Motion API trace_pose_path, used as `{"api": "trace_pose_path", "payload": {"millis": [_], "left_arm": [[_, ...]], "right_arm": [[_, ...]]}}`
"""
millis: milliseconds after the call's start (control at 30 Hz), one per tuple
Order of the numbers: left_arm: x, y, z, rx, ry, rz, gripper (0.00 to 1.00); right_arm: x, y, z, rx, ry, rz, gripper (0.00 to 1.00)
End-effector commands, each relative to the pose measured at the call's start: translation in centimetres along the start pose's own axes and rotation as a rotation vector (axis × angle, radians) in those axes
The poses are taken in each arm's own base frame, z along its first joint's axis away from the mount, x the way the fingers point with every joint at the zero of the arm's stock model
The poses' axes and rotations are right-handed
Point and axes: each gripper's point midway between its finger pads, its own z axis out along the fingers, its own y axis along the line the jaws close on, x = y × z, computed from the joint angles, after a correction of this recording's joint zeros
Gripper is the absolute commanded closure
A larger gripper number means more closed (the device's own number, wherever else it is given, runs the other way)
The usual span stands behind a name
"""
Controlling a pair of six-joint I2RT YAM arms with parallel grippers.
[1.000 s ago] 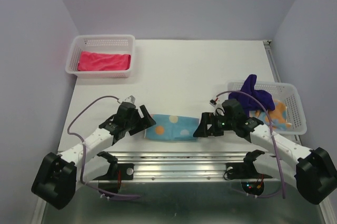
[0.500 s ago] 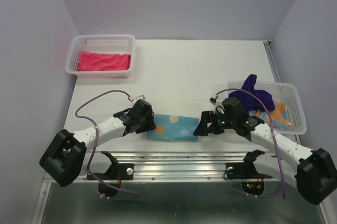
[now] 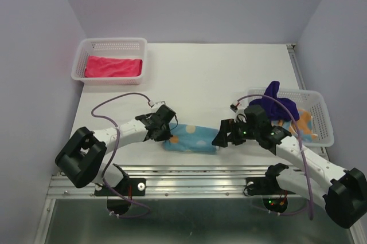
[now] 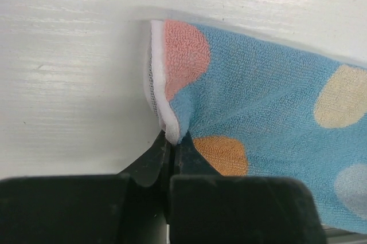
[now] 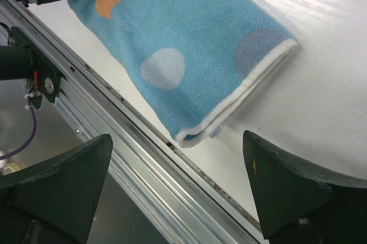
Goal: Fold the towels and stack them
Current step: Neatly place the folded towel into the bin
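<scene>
At the near edge of the white table (image 3: 218, 72), just beyond the metal rail (image 3: 195, 175), the light blue dotted towel (image 3: 192, 139) lies folded in a long strip between my two arms. The left gripper (image 4: 171, 141) is pinched tight on the middle of the white-hemmed edge at the towel's left end, beside a pink dot. The right gripper (image 3: 221, 137) hovers at the towel's right end with its fingers (image 5: 63, 181) spread wide, one on each side of the folded edge, gripping nothing.

Farther back on the right, a white mesh basket (image 3: 321, 106) holds the dark purple towel (image 3: 275, 105), bunched up over its rim, and the orange patterned towel (image 3: 304, 124). At the far left corner, a second basket (image 3: 109, 46) holds the pink towel (image 3: 113, 66), folded flat.
</scene>
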Motion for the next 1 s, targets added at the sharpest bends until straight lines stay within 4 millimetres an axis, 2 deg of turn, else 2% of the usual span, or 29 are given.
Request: {"api": "trace_pose_path", "payload": {"millis": [0,100,167,200,267,300,333,400,433,467,500,533,600,633,667,700,733,800,833,967], "left_arm": [[-1.3,0.5,0.1,-0.057,-0.045,0.052,1.0],[-3.7,-0.8,-0.3,-0.046,-0.109,0.1,1.0],[-7.0,-1.9,-1.0,-0.07,-0.205,0.143,1.0],[-9.2,-3.2,-1.9,-0.06,-0.257,0.15,1.0],[-11.5,-3.4,-1.9,-0.116,-0.317,0.21,1.0],[-13.7,-4.3,-2.7,-0.126,-0.365,0.212,1.0],[-14.4,-4.3,-2.0,-0.157,-0.357,0.252,1.0],[-16.4,-4.3,-1.9,-0.21,-0.375,0.263,1.0],[-18.5,-4.3,-1.9,-0.262,-0.397,0.264,1.0],[-19.6,-4.2,-2.0,-0.289,-0.403,0.285,1.0],[-21.8,-5.0,-2.8,-0.279,-0.424,0.276,1.0],[-22.5,-5.1,-2.3,-0.289,-0.418,0.303,1.0],[-24.6,-5.7,-2.6,-0.291,-0.448,0.329,1.0],[-26.7,-6.4,-3.5,-0.288,-0.489,0.363,1.0],[-27.9,-5.7,-3.0,-0.309,-0.492,0.367,1.0],[-29.8,-5.6,-3.8,-0.316,-0.512,0.376,1.0],[-30.9,-4.4,-2.9,-0.333,-0.493,0.367,1.0],[-33.0,-3.2,-3.1,-0.348,-0.502,0.362,1.0],[-34.7,-2.3,-3.3,-0.361,-0.51,0.371,1.0],[-38.1,-1.0,-4.6,-0.399,-0.556,0.411,1.0]], "right_arm": [[-3.1,1.9,-1.1,-0.023,-0.095,-0.073,0.0],[-3.6,1.7,-1.3,-0.006,-0.121,-0.08,0.0],[-4.0,1.6,-1.5,0.009,-0.143,-0.088,0.0],[-4.2,1.2,-1.5,0.03,-0.156,-0.086,0.0],[-4.7,1.1,-1.6,0.046,-0.175,-0.09,0.0],[-4.9,1.0,-1.6,0.052,-0.185,-0.094,0.0],[-5.2,0.7,-1.8,0.074,-0.204,-0.094,0.0],[-5.6,0.4,-2.0,0.098,-0.225,-0.092,0.0],[-5.8,0.4,-2.1,0.105,-0.236,-0.089,0.0],[-6.0,0.2,-2.2,0.116,-0.249,-0.088,0.0],[-6.2,0.3,-2.5,0.112,-0.266,-0.093,0.0],[-6.3,0.4,-2.5,0.11,-0.273,-0.095,0.0],[-6.5,0.4,-2.6,0.11,-0.285,-0.098,0.0],[-6.5,0.3,-2.7,0.117,-0.289,-0.097,0.0],[-6.5,0.3,-2.7,0.121,-0.288,-0.095,0.0],[-6.6,0.0,-2.8,0.134,-0.293,-0.092,0.0],[-6.6,-0.2,-2.7,0.144,-0.292,-0.087,0.0],[-6.4,-0.3,-2.6,0.147,-0.286,-0.082,0.0],[-6.4,-0.4,-2.4,0.147,-0.282,-0.085,0.0],[-6.4,-0.5,-2.3,0.151,-0.272,-0.079,0.0]]}}
